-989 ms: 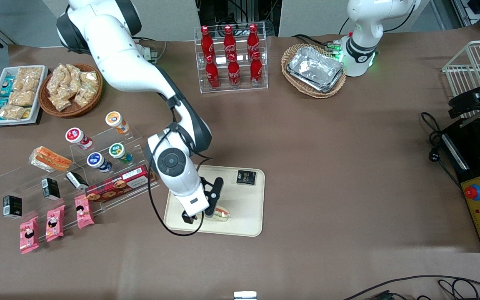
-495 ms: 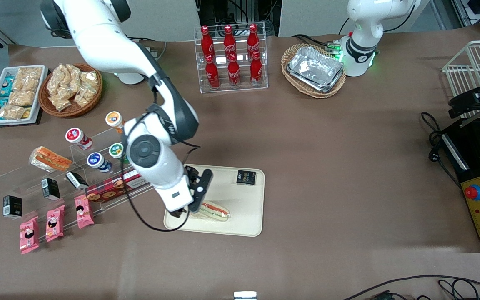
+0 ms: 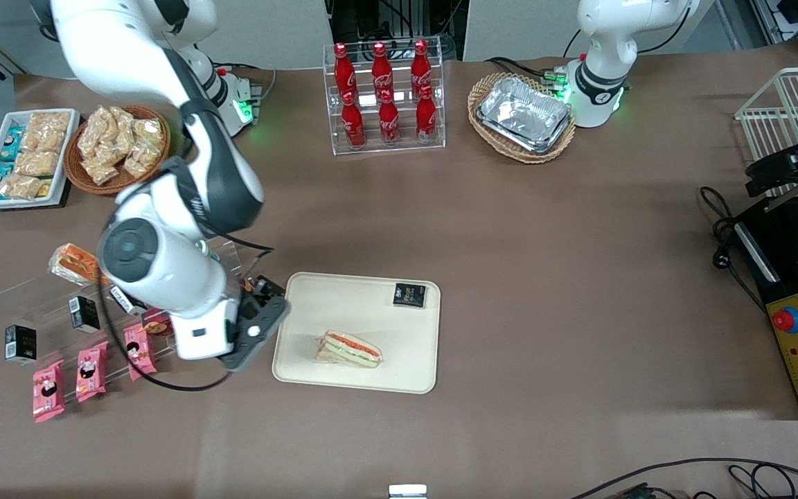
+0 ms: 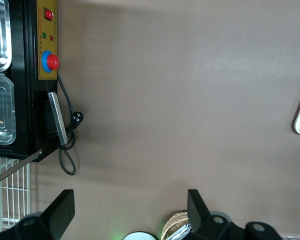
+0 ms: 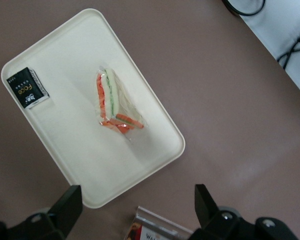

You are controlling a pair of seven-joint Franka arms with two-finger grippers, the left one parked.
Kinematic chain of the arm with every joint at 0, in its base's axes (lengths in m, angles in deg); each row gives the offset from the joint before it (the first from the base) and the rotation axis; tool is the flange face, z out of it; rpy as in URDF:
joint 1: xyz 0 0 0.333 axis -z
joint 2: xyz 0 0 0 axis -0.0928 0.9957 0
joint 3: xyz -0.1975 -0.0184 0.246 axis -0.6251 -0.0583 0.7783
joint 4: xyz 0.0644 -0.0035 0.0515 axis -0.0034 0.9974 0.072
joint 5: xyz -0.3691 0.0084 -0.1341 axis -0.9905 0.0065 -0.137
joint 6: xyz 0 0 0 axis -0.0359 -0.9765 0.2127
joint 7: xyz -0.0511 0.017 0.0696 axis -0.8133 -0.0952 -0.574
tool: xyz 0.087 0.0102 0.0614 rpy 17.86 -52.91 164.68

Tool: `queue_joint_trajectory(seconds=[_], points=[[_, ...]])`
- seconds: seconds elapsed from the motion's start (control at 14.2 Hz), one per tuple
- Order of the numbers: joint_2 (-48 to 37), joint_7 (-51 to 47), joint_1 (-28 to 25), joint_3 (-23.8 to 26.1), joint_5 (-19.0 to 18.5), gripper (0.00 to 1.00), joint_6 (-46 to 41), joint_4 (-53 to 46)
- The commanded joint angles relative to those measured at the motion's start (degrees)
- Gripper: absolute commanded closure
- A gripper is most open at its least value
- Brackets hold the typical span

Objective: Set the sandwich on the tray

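Front view shows the sandwich (image 3: 348, 348) lying on the tray (image 3: 406, 371), while the gripper (image 5: 137, 207) hangs just beside the tray, wide open and empty.

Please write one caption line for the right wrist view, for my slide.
Open end effector above the table, the sandwich and a small black packet lying apart on the tray.

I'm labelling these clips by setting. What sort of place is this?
Probably a lab mock-up of a snack shop: cola bottles in a clear rack, snack baskets, a sandwich on a tray. The open gripper hovers beside the tray.
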Motion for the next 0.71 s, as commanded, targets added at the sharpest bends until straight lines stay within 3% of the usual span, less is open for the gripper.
queue_joint_trajectory(seconds=[0.0, 0.35, 0.64], points=[[-4.94, -10.01, 6.34, 4.46, 2.22, 0.00, -6.08, 0.42], [-10.91, -23.37, 12.59, 6.32, 0.83, 0.00, -13.21, 0.50], [-15.75, -27.08, 16.89, 6.32, -7.25, 0.00, -18.21, 0.68]])
